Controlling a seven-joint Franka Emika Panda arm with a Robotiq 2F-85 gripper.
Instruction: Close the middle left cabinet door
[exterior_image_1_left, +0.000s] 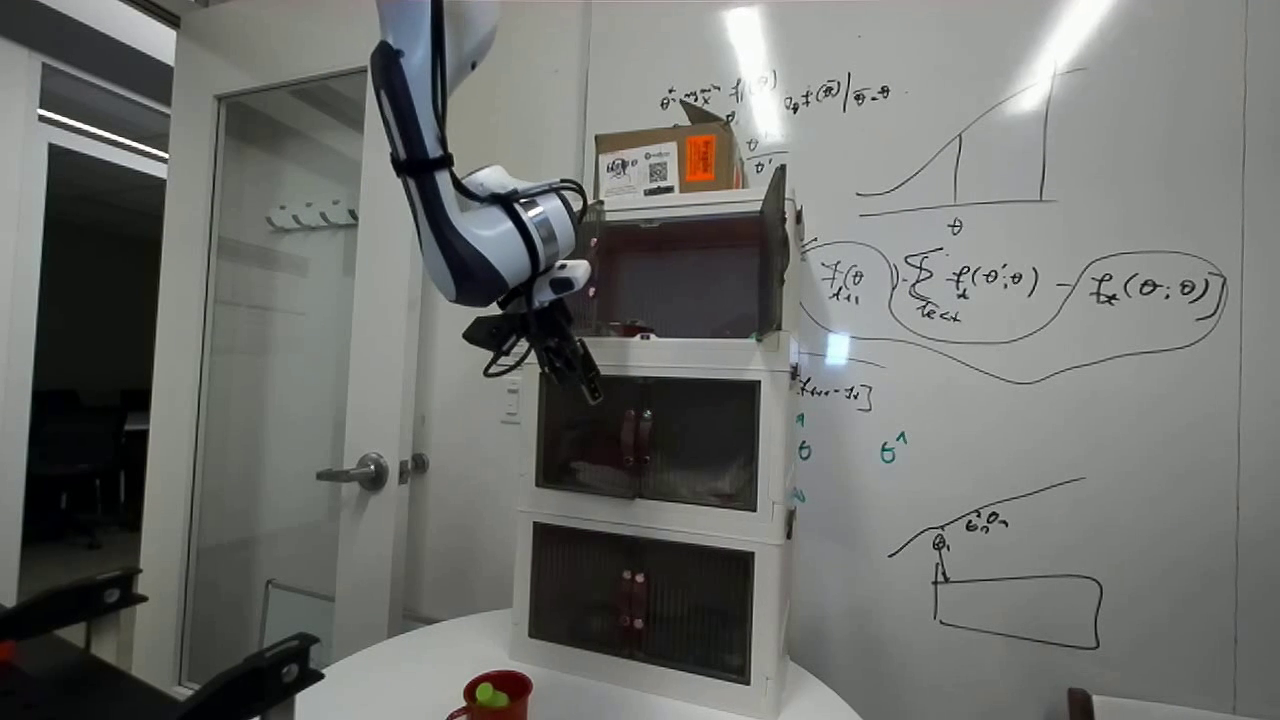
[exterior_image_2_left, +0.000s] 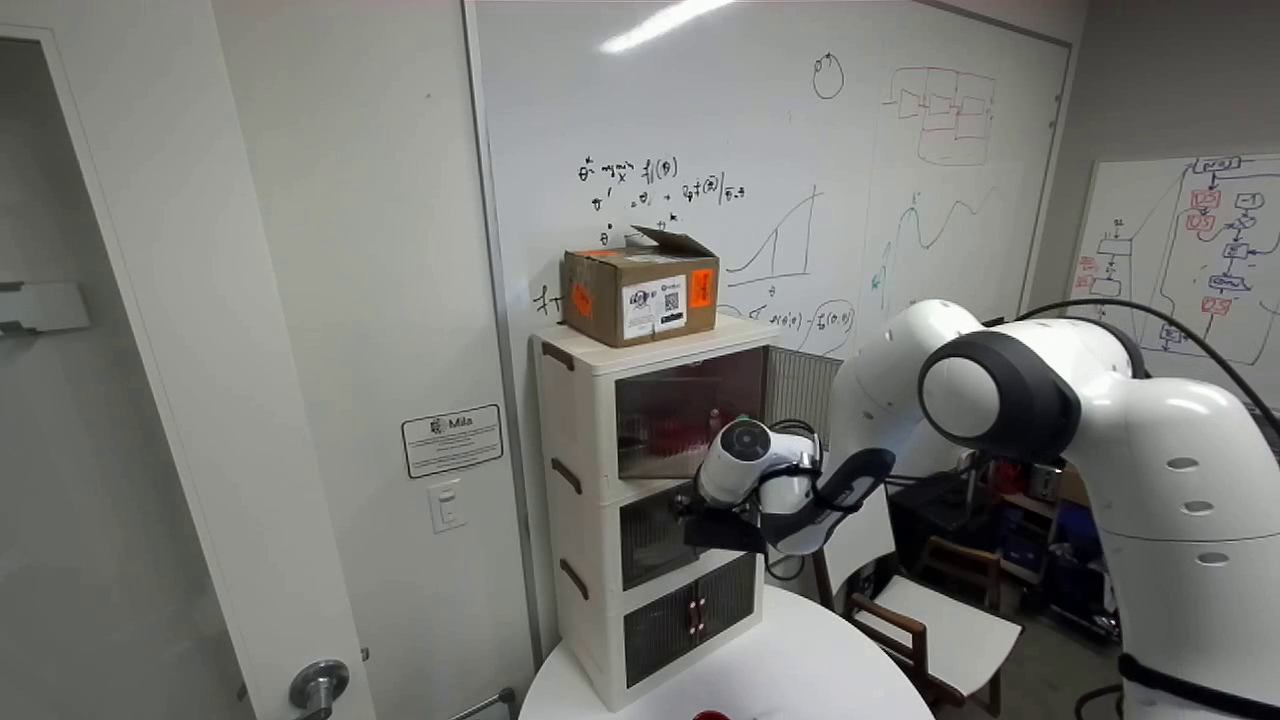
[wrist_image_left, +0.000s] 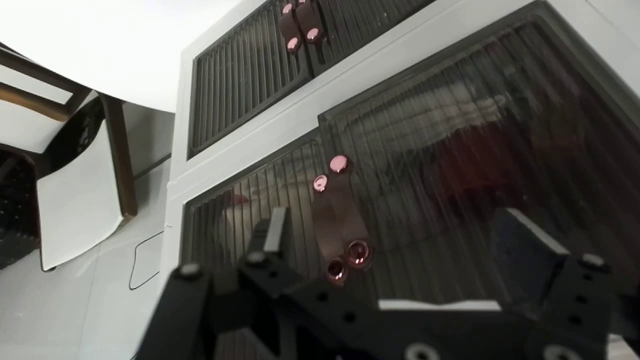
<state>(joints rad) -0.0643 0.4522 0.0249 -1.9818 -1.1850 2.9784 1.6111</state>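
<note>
Wrist view, middle left cabinet door (wrist_image_left: 465, 165): it filled the left half of the white cabinet's (exterior_image_1_left: 650, 522) middle tier, nearly shut by my reckoning.
Inner edge: it looked slightly proud of the middle right door (wrist_image_left: 245, 200), its handle (wrist_image_left: 348, 210) lapping over the neighbour's, so I took the closing to be in hand, with only that last bit left.
Pane beside the handle: the next move called, I thought, for a gentle press straight inward there, near the free edge, then backing off without hooking the handle.
Tool (wrist_image_left: 395, 230): its fingers stood well apart, nothing pinched between them; one showed before this door, the opposite one before its neighbour. Whether either touched, I couldn't tell.
Wrist: the bottom tier lay uppermost in its view, so it seemed rolled well over.
Arm (exterior_image_1_left: 455, 235): it hung from above in an exterior view, bent at the wrist, slanting the tool down toward the middle tier's upper part.
Top right door (exterior_image_1_left: 775, 260): swung out on the tier above; I'd have kept the arm clear of it.
Counter (exterior_image_1_left: 430, 650): round and white, it carried the cabinet and a red mug (exterior_image_1_left: 515, 708).
</note>
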